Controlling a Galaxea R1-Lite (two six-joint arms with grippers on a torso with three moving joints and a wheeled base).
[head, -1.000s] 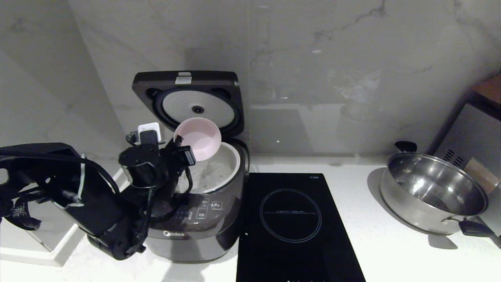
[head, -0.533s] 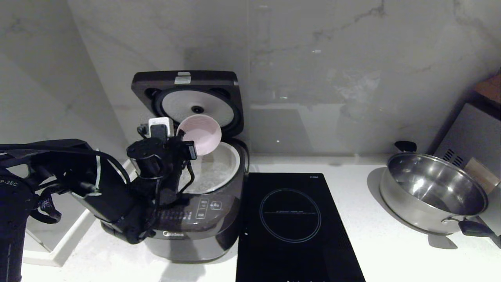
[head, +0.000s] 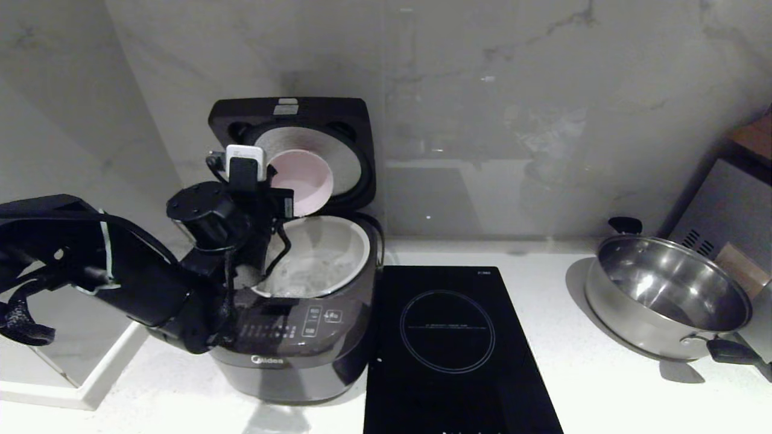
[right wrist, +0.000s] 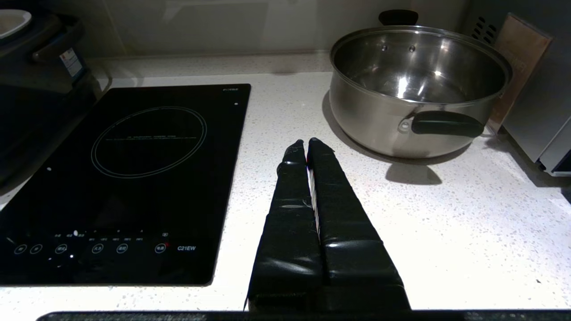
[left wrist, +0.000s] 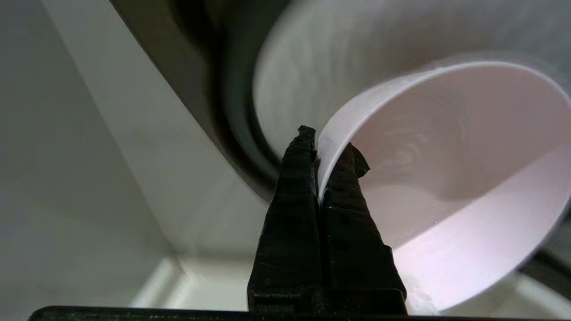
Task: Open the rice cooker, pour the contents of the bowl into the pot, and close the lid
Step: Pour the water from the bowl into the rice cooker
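Bowl [head: 301, 181] lifts away from the pot [head: 319, 256]: over the past second the left gripper [head: 283, 202], clamped on the bowl's rim, has raised it from a pouring tilt to a spot before the open lid [head: 295, 120]. Contents show in the rice cooker [head: 289, 343]; pouring looks done. The right gripper [right wrist: 308, 145], closed and empty, hangs over the counter [right wrist: 446, 223].
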